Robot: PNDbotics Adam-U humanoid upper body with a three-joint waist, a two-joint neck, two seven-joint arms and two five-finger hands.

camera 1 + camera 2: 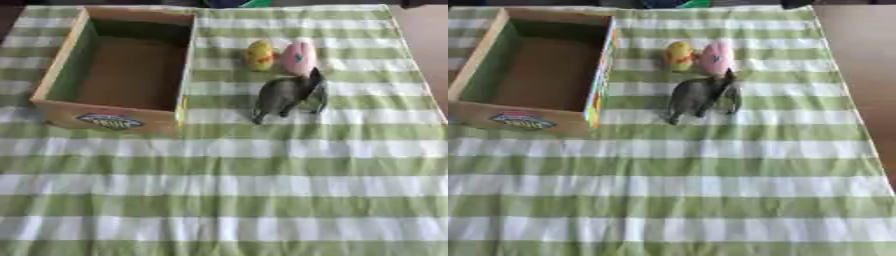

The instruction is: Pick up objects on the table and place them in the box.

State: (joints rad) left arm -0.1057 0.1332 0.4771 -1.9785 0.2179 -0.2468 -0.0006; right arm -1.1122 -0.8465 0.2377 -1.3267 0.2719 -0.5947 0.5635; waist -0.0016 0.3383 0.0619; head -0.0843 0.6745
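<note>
Three toys sit bunched together toward the far right of the worktop [262,200], none in the box yet, so the task looks unstarted. The grey animal figure [287,95] stands on its legs, body running diagonally, its head end toward the far edge, dark and matte; exact animal hard to tell. Just behind it, nearer the far edge, the yellow egg-shaped toy [260,55] and the pink egg-shaped toy [299,57] lie side by side, about touching each other; the pink one has a small dark mark on it. The animal's head comes up close to the pink toy, possibly touching. Clustered like this, they probably call for picking one at a time, the animal first since it stands nearest.

The cardboard box [58,70] sits open-topped at the far left corner, well apart from the toys, interior empty, a printed label on its near wall. A green-and-white striped cloth covers the worktop.

Neither hand shows in either view, so the state of the fingers cannot be told.
</note>
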